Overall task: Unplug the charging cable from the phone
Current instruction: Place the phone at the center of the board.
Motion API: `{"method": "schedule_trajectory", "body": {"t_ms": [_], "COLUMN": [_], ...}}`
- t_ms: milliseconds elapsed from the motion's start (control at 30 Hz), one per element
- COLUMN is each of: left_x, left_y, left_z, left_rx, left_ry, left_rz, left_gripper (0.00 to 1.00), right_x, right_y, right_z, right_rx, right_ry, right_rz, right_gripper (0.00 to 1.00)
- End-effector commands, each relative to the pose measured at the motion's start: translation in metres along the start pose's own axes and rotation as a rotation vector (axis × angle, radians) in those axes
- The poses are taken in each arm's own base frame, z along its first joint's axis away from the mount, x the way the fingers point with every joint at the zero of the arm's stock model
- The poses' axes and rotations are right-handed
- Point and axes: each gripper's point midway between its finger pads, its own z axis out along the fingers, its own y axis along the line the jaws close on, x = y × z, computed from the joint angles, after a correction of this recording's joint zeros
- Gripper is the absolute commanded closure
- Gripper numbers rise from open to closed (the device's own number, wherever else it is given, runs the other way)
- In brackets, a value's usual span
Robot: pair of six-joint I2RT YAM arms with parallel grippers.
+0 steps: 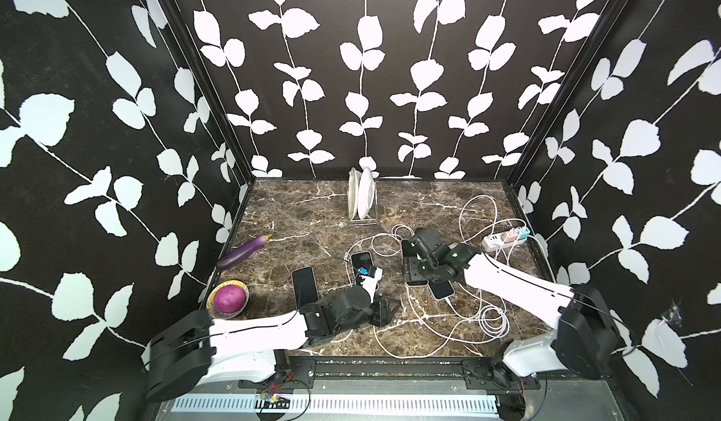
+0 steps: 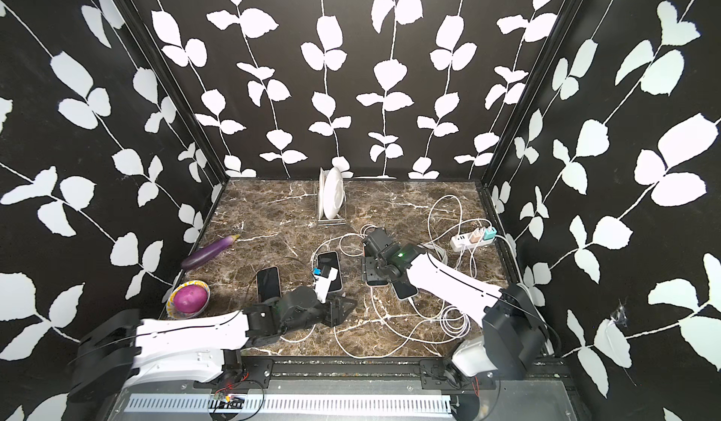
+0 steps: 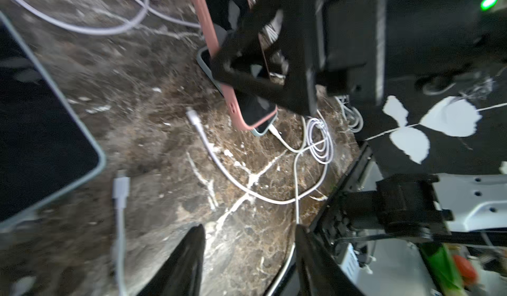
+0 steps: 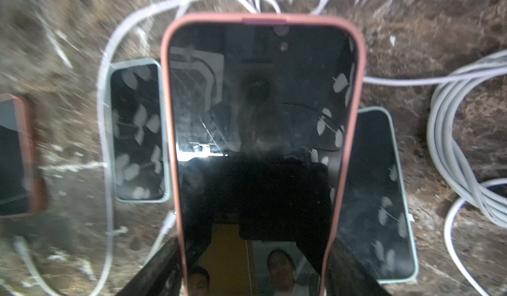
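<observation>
The right gripper (image 4: 256, 241) is clamped on the pink phone (image 4: 258, 102), one finger on each long side of its case near the lower end. In the left wrist view the pink phone hangs slanted above the marble table (image 1: 296, 212), screen up, with its lower end over a green phone (image 4: 375, 198) that lies flat beneath it. Whether the two phones touch cannot be told. A white cable (image 3: 195, 119) lies on the table with its plug end loose, near the lower end of the pink phone but clear of it. The green phone has its own cable plugged into its lower edge.

The left gripper (image 3: 249, 228) hovers low over the table near the front edge, its fingers apart with only bare marble and cable showing between them.

In both top views two more phones lie flat toward the middle of the table, among loops of white cable. A power strip (image 1: 505, 239) sits by the right wall, an eggplant (image 1: 244, 251) and a bowl (image 1: 228, 298) by the left wall, and plates (image 1: 363, 198) stand in a rack at the back.
</observation>
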Motion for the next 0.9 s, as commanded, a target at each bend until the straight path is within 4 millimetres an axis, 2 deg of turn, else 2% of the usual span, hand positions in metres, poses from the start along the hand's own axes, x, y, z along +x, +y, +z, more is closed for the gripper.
{"method": "schedule_trajectory", "body": {"t_ms": [0,67,167,367,433,633,800,867], "left_x": [-0.018,-0.026,-0.034,-0.032,-0.03,-0.029,-0.029,-0.027], "left_y": [0.043,0.054,0.051,0.059,0.063,0.07,0.075,0.076], "left_z": [-0.029,-0.04,-0.042,-0.042,-0.039,-0.038,-0.041,-0.042], "left_rx": [-0.294,-0.365,-0.33,-0.338,-0.344,-0.366,-0.379,-0.379], "left_ry": [-0.011,-0.009,-0.04,-0.049,-0.04,-0.022,-0.024,-0.021], "left_rz": [0.071,0.049,0.027,-0.006,-0.02,-0.043,-0.052,-0.057], "left_gripper": [0.36,0.36,0.37,0.37,0.38,0.39,0.38,0.38], "right_x": [-0.001,0.006,0.012,0.014,0.016,0.026,0.027,0.026], "right_y": [-0.001,-0.002,0.003,0.034,0.041,0.042,0.041,0.047], "right_z": [0.006,0.019,0.033,0.029,0.033,0.059,0.07,0.074], "right_rx": [0.028,0.044,0.056,0.008,0.0,0.035,0.074,0.054], "right_ry": [0.034,0.073,0.097,0.069,0.08,0.148,0.176,0.184], "right_rz": [-0.067,-0.092,-0.132,-0.155,-0.133,-0.035,-0.014,-0.02], "right_gripper": [1.0,1.0,1.0,1.0,1.0,1.0,1.0,1.0]}}
